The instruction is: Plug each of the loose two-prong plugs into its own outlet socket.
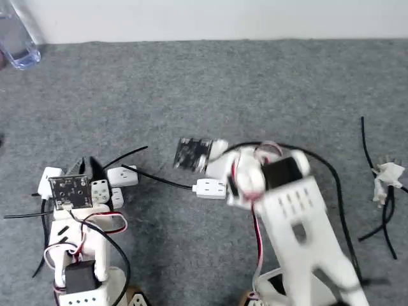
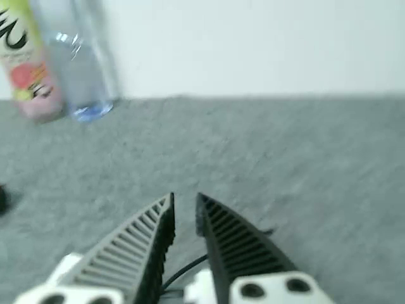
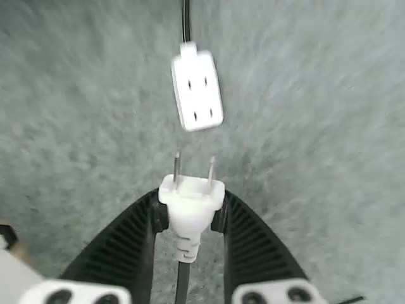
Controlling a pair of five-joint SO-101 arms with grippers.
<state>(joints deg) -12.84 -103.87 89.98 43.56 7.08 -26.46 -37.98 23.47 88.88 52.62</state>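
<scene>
1. Looking down from the high view, the grey table (image 1: 191, 83) carries a white outlet socket (image 1: 210, 188) near the middle. Its black cord (image 1: 159, 180) runs off to a cluster of white sockets (image 1: 105, 188) at the left arm (image 1: 76, 255). The right arm (image 1: 296, 210) leans over just beside the middle socket. A second loose plug (image 1: 387, 173) — hard to make out, probably 2-pronged — lies well apart among stray wires (image 1: 366, 146) by the right edge.
2. Left wrist view: the left gripper (image 2: 184, 204) has its jaws nearly pressed together, with a thin slit between them and nothing in it. A clear bottle (image 2: 88, 63) stands by the wall.
3. Right wrist view: the right gripper (image 3: 191, 199) pinches a white 2-prong plug (image 3: 190, 212) by its body — prongs aimed at the outlet socket, near it but not touching.
</scene>
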